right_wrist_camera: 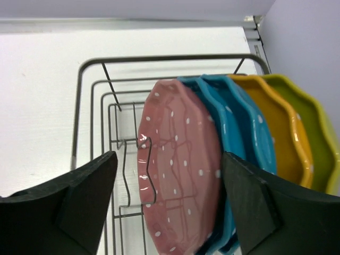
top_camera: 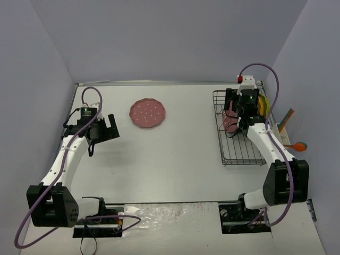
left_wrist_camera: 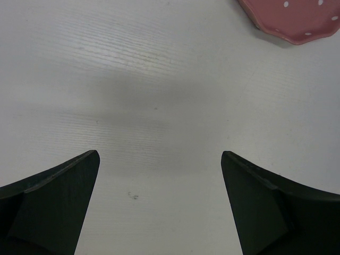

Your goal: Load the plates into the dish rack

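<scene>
Open bench (top_camera: 180,159) is stretching wide between the two arms, giving easy passage; one pink plate (top_camera: 147,113) is lying flat toward the far edge, near the spread left claw (top_camera: 106,129); the dish rack (top_camera: 241,151) is occupying the far right side, its near half offering bare wire; at its far end a row of upright plates (right_wrist_camera: 287,143) is standing packed close together; the right claw (right_wrist_camera: 169,159) is hanging parted around the nearest one; walls (top_camera: 48,64) are closing in left, right and behind.
</scene>
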`<state>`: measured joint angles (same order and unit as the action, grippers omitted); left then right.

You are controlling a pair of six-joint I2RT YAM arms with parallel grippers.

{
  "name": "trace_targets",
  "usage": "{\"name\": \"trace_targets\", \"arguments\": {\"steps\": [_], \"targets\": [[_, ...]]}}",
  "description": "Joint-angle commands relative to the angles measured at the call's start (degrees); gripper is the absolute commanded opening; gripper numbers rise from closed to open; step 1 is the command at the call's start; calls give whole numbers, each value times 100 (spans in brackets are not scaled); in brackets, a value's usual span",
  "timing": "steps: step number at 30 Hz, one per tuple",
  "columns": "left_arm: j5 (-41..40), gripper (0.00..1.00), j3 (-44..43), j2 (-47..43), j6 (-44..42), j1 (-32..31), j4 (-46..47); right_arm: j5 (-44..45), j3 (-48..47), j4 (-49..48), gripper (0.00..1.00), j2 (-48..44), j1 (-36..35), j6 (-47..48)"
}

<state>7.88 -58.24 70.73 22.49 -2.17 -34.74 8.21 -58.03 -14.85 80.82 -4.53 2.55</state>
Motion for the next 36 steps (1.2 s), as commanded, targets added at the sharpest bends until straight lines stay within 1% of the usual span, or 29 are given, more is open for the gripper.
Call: {"name": "trace_targets", "arguments": {"steps": [1,5,7,9,12,15,18,19,23,27,29,32,36], "targets": [[585,97,-203,139,700,30,663,-190,-382,-209,88,-892,-22,-248],[906,97,-196,503,1358,0,1184,-592,-360,-201,95,-1454,-23,-810],[951,97,-244,879,1738,-58,1417,-1042,-231,-311,96,-1666,-40,-1290],[1028,97,-366,1166,1997,-96,1682,-1596,0,-700,97,-1928,-51,-1969],[1061,97,-742,1833,2299,-225,1851,-2252,540,-1334,97,-2178,-96,-2836],[942,96,-1237,2544,2448,-343,1796,-2698,814,-1529,97,-2199,-222,-3264],[931,94,-1644,3072,2609,-415,1672,-2962,942,-1389,98,-2206,-388,-3374],[889,94,-1783,3203,2667,-420,1663,-2941,952,-1384,98,-2246,-454,-3361],[531,87,-2424,3774,2757,-528,1462,-2751,1290,-1297,98,-2484,-782,-3236],[212,81,-3055,4336,2593,-589,1157,-2796,1405,-1224,98,-2526,-973,-3192],[61,79,-3371,4510,2517,-624,1075,-2798,1497,-1208,98,-2555,-1046,-3150],[-181,76,-3599,4717,2430,-661,930,-2824,1602,-1204,98,-2580,-1109,-3167],[-251,66,-3735,4981,2363,-685,887,-2903,1733,-1231,99,-2650,-1152,-3190]]}}
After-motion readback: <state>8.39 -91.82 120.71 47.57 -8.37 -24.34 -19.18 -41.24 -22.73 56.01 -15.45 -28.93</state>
